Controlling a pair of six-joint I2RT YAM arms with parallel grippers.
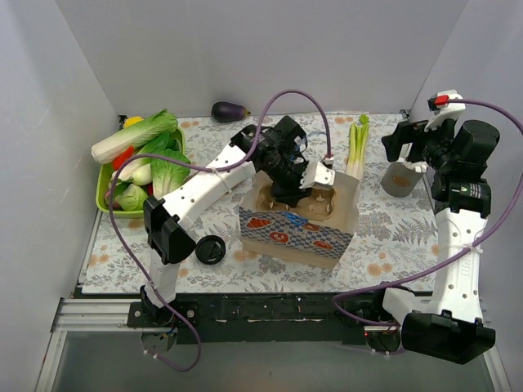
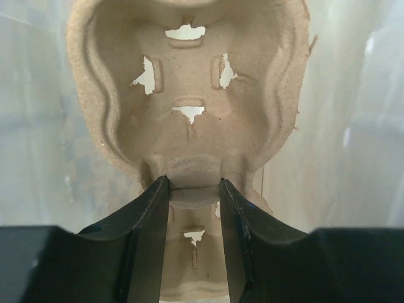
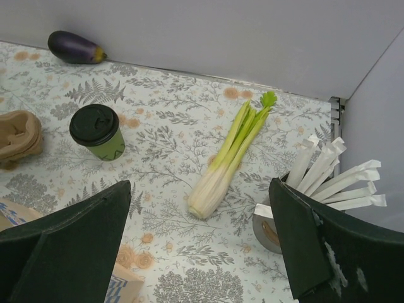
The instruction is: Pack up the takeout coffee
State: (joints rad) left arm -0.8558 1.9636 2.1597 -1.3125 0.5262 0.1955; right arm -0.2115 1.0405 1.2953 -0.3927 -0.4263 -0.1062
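Left fingers point(image 2: 148, 221): pinching the centre ridge of the pulp cup carrier point(image 2: 189, 95) at the patterned box point(image 1: 298, 233).
Right fingers point(image 3: 69, 233): spread, empty.
Takeout coffee point(image 3: 98, 132): upright on the surface, left of the celery point(image 3: 230, 151).
Risk: the ridge could slip, seating the carrier crooked.

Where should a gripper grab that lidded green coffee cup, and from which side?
Probably grip the takeout coffee by its green wall just under the black lid, coming level from the celery side. It stands upright, and the pulp carrier sits on its other side.
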